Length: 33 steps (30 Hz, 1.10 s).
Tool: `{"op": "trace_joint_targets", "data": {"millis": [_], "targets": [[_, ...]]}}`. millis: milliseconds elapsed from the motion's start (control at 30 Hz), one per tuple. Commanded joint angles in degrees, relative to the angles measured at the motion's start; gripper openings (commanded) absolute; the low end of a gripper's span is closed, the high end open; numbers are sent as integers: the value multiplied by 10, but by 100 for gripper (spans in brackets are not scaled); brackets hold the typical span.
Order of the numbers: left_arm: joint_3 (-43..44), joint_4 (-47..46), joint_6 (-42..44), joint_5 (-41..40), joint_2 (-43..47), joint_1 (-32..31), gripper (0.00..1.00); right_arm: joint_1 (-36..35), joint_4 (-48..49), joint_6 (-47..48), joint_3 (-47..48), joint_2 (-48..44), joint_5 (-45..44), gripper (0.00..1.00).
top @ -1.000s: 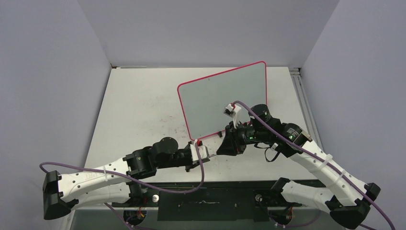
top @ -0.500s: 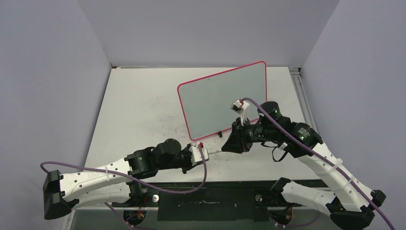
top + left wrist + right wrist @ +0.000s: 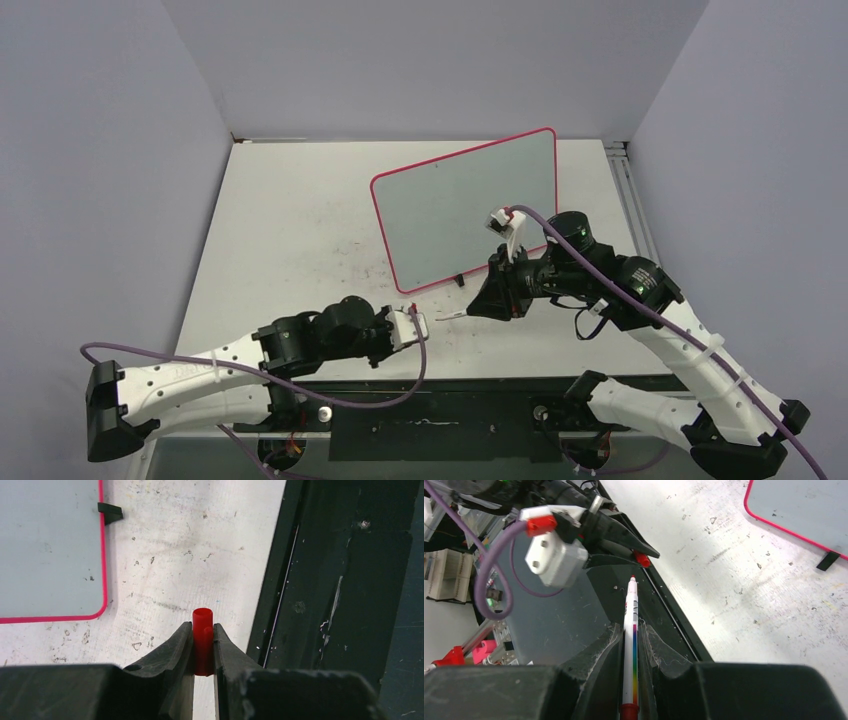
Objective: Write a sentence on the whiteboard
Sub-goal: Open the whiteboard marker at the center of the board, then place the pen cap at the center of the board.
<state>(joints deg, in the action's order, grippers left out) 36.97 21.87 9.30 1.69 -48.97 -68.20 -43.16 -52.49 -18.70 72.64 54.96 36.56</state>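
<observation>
Whiteboard [image 3: 465,205] lies on table [image 3: 290,230], right of centre. Left gripper [image 3: 202,626] clamps red cap [image 3: 202,616]. Right gripper [image 3: 630,627] clamps marker [image 3: 631,602], tip facing cap, just apart.

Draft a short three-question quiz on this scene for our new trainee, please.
1. True or false: the whiteboard already bears red writing.
2. What does the left gripper hold? A) a red cap B) an eraser C) nothing
3. Fill in: the right gripper is shut on the ___, whose tip is bare and points towards the left gripper.

Key: 1 false; 2 A; 3 marker.
</observation>
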Motion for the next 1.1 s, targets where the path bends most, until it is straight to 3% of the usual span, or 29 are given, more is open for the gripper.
{"op": "trace_joint_targets", "data": {"millis": [0, 200, 333, 567, 700, 867, 1067], "targets": [[8, -9, -14, -9, 31, 5, 0, 1, -2, 11, 20, 2, -36, 5], [20, -10, -58, 0, 45, 34, 0, 2, 4, 6, 17, -3, -110, 5], [18, -28, -158, -21, 63, 70, 0, 2, 25, -10, 5, -17, -193, 5], [-21, -6, -372, -211, 80, 111, 0, 0, 105, -42, -61, -53, -303, 5], [-47, 8, -454, -262, 72, 150, 1, 1, 159, -51, -100, -75, -321, 5], [-70, 16, -506, -293, 33, 206, 2, 0, 204, -62, -142, -108, -327, 5], [-66, 14, -518, -301, -72, 222, 2, -1, 216, -61, -174, -145, -345, 5]]}}
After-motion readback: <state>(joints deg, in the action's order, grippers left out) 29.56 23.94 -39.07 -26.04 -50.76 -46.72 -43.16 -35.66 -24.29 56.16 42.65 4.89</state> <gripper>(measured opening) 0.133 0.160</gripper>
